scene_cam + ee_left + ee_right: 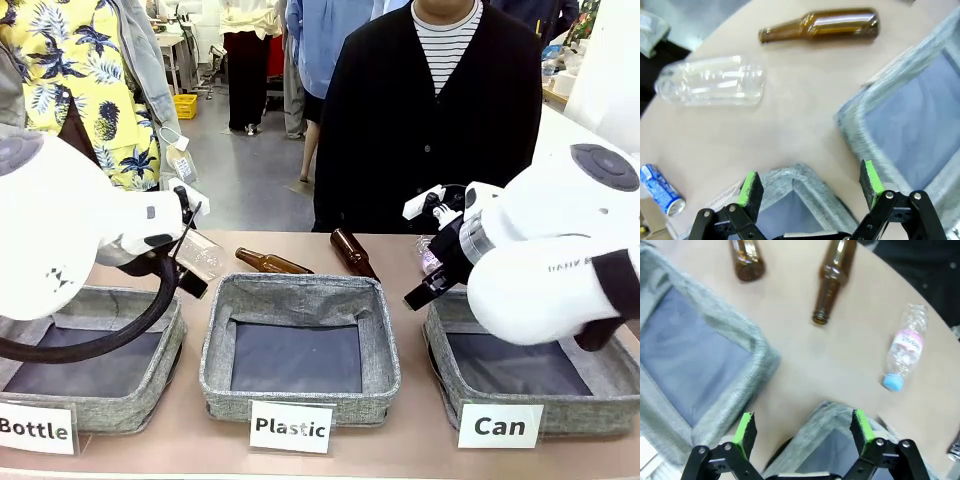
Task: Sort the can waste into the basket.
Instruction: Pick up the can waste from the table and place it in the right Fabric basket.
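Left gripper [810,180]: hanging wide open, gripping nothing.
Right gripper [803,425]: hanging wide open, empty, probably over the basket [590,412].

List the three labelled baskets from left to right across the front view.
Bottle basket → Plastic basket → Can basket

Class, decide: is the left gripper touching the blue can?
Apart. The left wrist view shows the blue can lying on the table, with bare surface between it and the open left gripper.
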Robot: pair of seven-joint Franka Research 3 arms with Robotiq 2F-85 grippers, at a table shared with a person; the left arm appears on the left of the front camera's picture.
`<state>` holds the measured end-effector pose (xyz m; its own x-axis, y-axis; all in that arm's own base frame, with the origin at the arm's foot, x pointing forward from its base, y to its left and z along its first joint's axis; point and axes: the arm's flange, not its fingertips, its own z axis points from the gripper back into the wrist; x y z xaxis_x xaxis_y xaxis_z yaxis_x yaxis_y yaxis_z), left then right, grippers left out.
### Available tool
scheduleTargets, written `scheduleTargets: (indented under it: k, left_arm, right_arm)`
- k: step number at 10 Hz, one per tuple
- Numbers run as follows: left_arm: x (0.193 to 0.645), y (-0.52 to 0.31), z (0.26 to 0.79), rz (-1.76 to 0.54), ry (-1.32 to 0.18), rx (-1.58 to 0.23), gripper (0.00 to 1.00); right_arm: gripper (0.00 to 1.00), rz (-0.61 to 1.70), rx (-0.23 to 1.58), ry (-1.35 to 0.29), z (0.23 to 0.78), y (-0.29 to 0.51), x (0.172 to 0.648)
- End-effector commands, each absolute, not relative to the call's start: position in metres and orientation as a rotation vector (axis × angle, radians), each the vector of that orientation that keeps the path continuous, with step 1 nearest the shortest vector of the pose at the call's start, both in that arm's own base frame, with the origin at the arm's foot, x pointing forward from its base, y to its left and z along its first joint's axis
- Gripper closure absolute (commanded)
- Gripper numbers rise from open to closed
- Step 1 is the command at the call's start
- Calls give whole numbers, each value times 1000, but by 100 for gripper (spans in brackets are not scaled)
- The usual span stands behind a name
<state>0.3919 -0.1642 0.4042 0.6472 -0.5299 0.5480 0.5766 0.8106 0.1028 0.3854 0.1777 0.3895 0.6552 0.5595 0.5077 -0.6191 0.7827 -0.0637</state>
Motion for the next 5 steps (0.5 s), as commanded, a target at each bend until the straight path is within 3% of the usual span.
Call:
scheduleTargets:
  k: [1,5]
  left_arm:
    - [355,-134,466,-650,-611,-231,0]
    - [287,-37,529,-743,-609,-600,0]
  right_arm:
    - [0,635,272,-521,452,144,370]
    - [0,455,665,-681,520,47,298]
